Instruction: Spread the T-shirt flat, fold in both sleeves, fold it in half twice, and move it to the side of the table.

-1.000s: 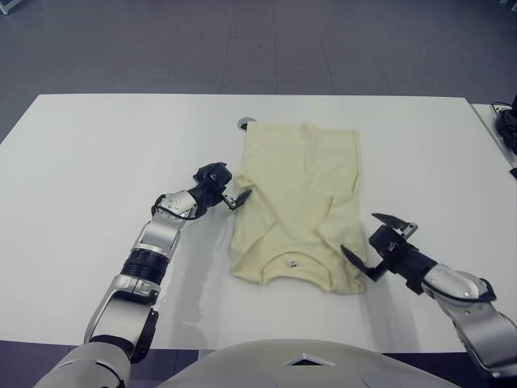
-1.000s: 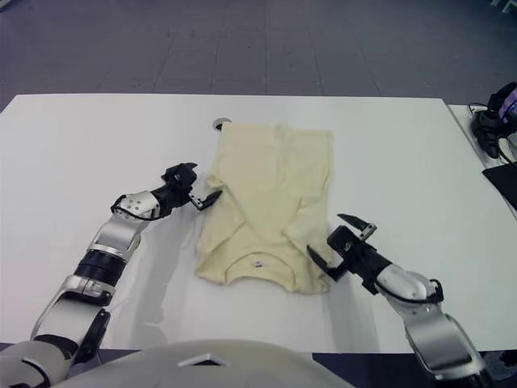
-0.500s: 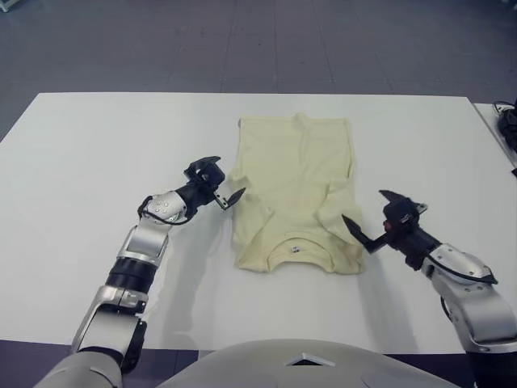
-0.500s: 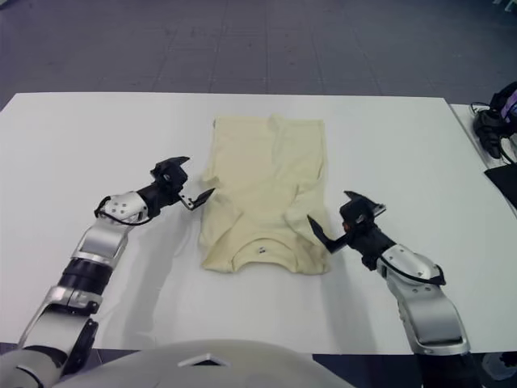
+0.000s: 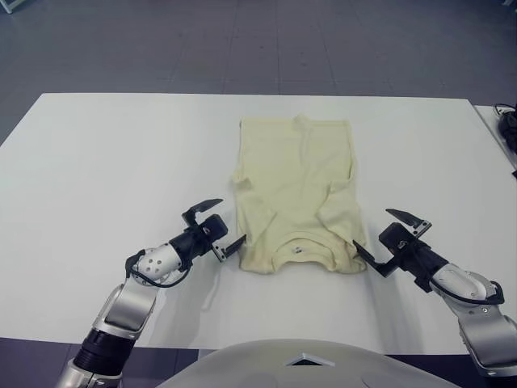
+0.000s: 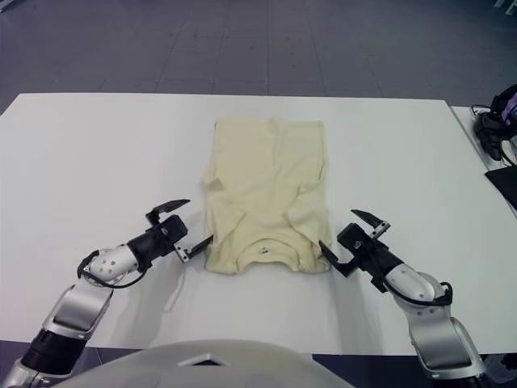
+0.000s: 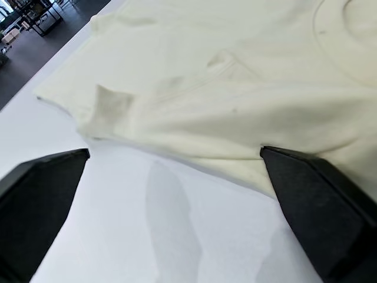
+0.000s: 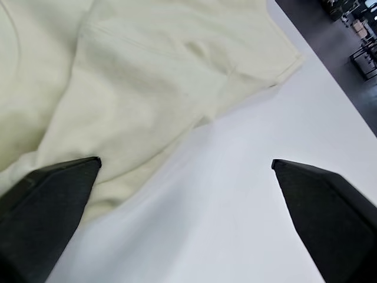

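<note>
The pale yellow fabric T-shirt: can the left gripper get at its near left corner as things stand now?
Probably yes. The left gripper is open just beside that corner of the pale yellow fabric T-shirt, with one fingertip over the shirt's edge.

A broad white table (image 5: 97, 162) takes up most of the scene. Beyond its far edge, at 12 o'clock, lies a dark grey tiled floor (image 5: 242, 40). At 3 o'clock, black cabled gear (image 6: 494, 121) sits on a neighbouring white surface. Metal racks (image 7: 35, 15) stand far off on the floor.
</note>
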### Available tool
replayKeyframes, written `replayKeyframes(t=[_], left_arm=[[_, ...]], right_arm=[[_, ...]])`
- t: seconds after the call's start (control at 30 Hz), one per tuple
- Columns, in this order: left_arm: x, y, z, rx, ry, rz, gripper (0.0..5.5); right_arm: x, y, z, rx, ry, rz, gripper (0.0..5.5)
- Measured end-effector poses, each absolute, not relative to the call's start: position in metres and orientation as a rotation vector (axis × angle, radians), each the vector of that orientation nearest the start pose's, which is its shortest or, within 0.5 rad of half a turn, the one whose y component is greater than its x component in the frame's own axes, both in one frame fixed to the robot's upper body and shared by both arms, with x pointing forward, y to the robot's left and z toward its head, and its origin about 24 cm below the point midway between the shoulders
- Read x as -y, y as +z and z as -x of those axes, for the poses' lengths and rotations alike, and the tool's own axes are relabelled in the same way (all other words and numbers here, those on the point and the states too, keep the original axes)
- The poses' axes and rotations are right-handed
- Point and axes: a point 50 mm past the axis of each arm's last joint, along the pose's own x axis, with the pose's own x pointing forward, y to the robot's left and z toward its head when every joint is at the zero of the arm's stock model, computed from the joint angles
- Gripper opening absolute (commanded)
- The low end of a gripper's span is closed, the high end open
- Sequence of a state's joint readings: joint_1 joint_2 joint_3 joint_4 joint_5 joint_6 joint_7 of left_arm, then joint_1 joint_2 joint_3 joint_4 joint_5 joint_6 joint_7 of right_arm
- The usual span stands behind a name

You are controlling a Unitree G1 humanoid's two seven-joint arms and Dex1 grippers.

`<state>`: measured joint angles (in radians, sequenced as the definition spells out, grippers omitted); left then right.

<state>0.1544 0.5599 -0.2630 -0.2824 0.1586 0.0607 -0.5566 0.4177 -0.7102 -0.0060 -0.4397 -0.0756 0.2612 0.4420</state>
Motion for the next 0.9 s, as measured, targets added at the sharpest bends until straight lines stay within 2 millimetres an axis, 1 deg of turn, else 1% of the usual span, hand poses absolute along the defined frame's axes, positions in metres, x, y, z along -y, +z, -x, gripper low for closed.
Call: replayKeyframes(t=[0.1,0.2,0.27,0.33,0.47,0.53,0.63,0.67,0.77,0.9], left_arm=[[-0.157,0.043,-0.195,-0.125,-0.869,-0.780,5.40],[-0.159,0.043,-0.193,-0.094,-0.873,-0.850,5.40],[-0.164,0.042,-0.194,-0.087,-0.871,-0.894,5.40],[-0.167,0.040,-0.198,-0.088,-0.863,-0.907,5.40],[-0.174,0.041,-0.216,-0.082,-0.823,-0.943,5.40],[-0.176,0.043,-0.217,-0.090,-0.814,-0.913,5.40],[-0.180,0.046,-0.205,-0.118,-0.802,-0.830,5.40],[-0.180,0.050,-0.198,-0.118,-0.802,-0.799,5.40],[-0.179,0.061,-0.187,-0.089,-0.804,-0.775,5.40],[-0.177,0.062,-0.181,-0.100,-0.816,-0.763,5.40]], right_arm=[[0.233,0.055,-0.165,-0.410,0.487,0.730,5.38],[0.235,0.054,-0.161,-0.421,0.471,0.726,5.38],[0.238,0.053,-0.159,-0.432,0.461,0.726,5.38],[0.239,0.052,-0.158,-0.441,0.460,0.720,5.38],[0.238,0.052,-0.163,-0.436,0.456,0.687,5.38],[0.237,0.054,-0.163,-0.434,0.442,0.664,5.38],[0.237,0.059,-0.158,-0.422,0.415,0.616,5.38],[0.236,0.065,-0.157,-0.393,0.403,0.602,5.38],[0.234,0.076,-0.158,-0.330,0.386,0.585,5.38],[0.236,0.075,-0.152,-0.338,0.381,0.583,5.38]])
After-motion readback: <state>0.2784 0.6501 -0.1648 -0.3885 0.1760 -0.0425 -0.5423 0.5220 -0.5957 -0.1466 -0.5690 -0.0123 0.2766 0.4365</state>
